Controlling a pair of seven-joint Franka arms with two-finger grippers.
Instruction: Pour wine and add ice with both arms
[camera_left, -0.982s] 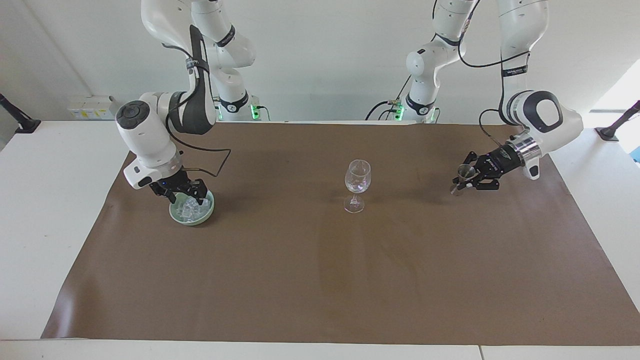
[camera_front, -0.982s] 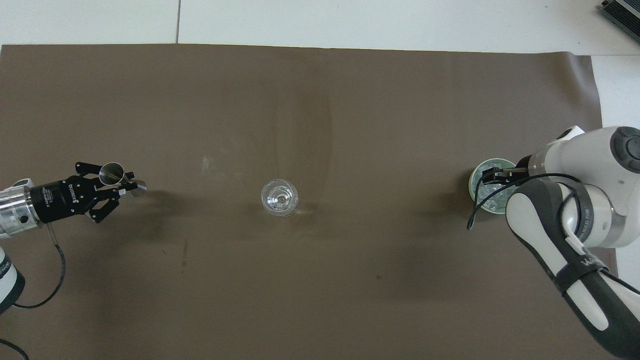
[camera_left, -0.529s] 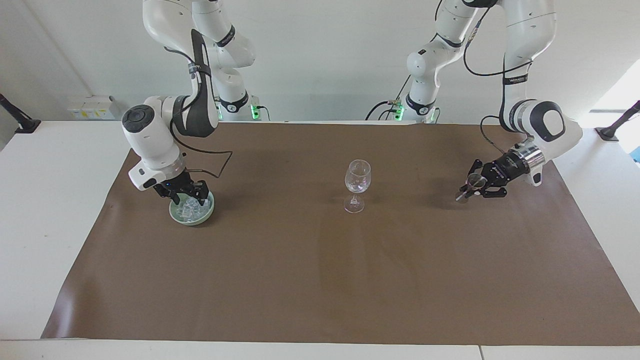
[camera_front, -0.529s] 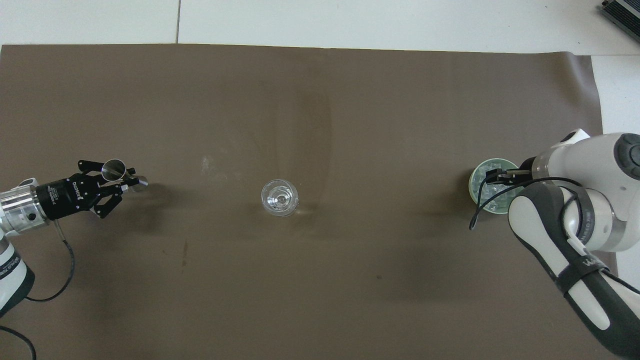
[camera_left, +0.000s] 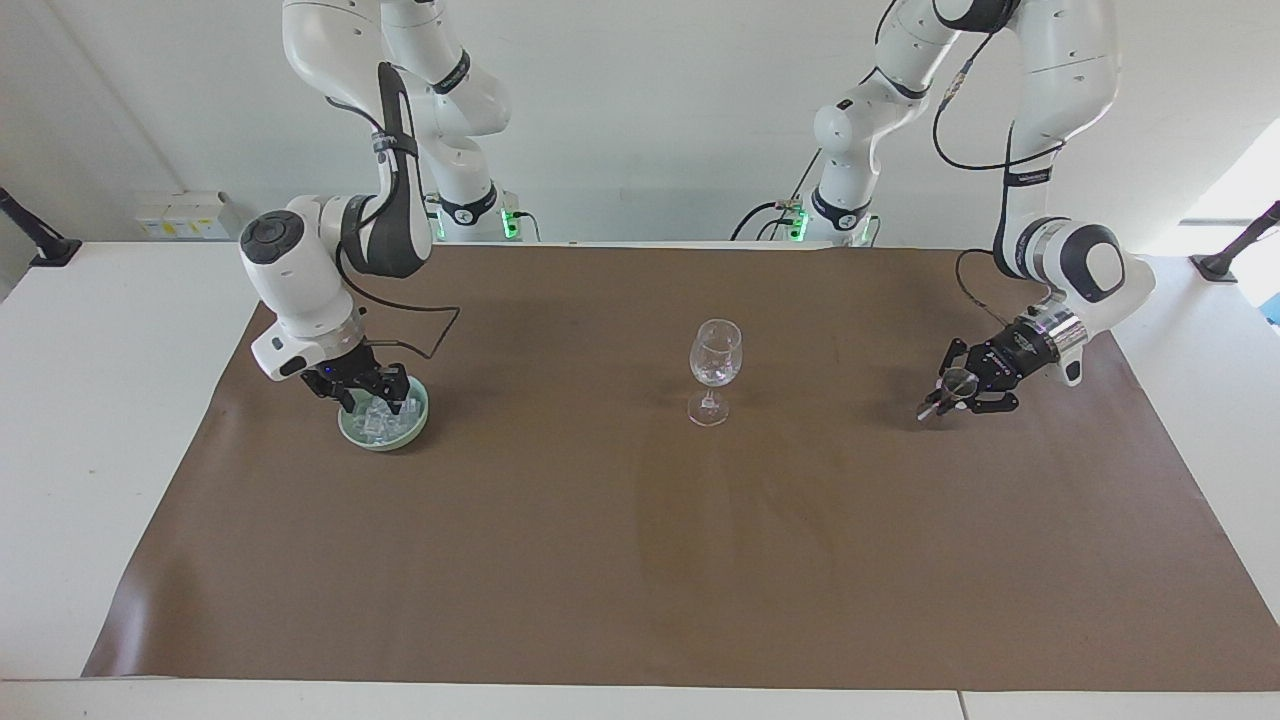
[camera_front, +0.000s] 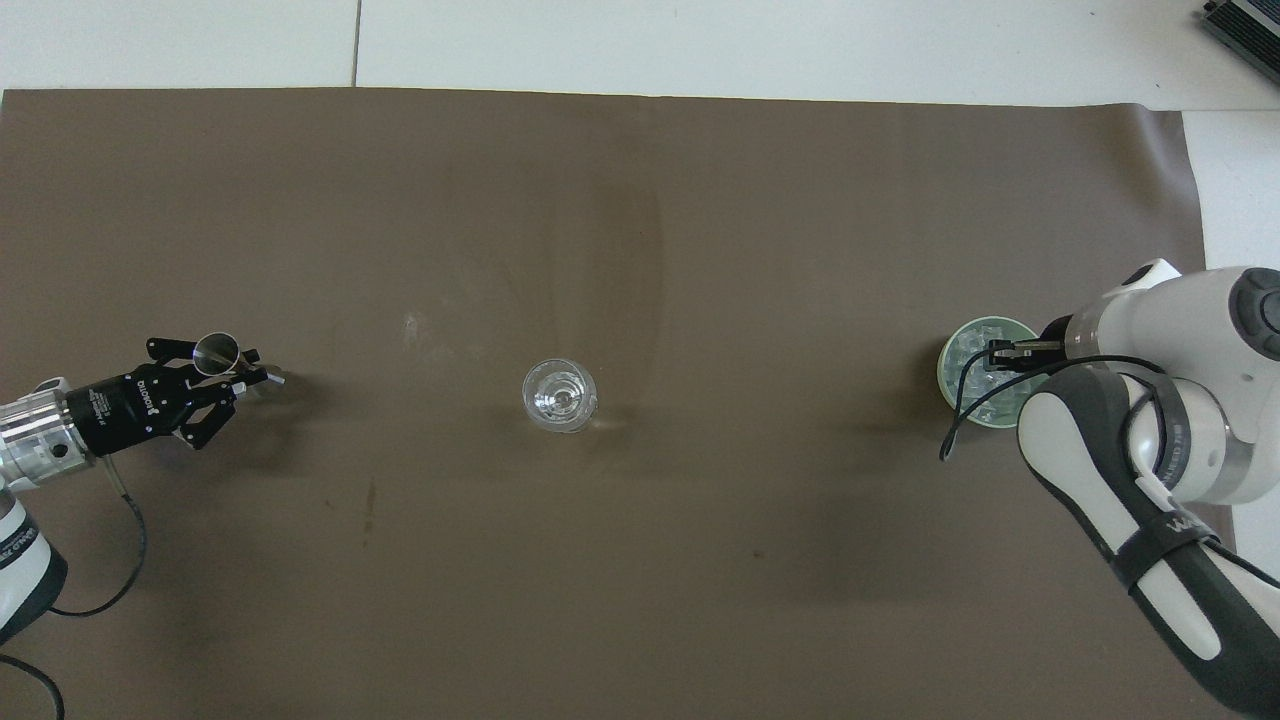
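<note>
Ice (camera_left: 380, 418) lay heaped in the pale green bowl (camera_left: 412, 432) toward your right arm's end of the tabletop (camera_left: 100, 400). Your right end effector (camera_left: 372, 393) reached into it; its state I cannot tell. Your left end effector (camera_left: 958, 388) gripped a small metal cup (camera_front: 217, 351), tilted. The wine glass (camera_left: 714, 368) stood upright mid-mat.

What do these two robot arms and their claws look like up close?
Both arms are glossy white jointed tubes with dark grey joint caps. Each ends in a silver wrist ring and a black two-finger claw: left gripper, right gripper. A thin black cable loops along each forearm.
</note>
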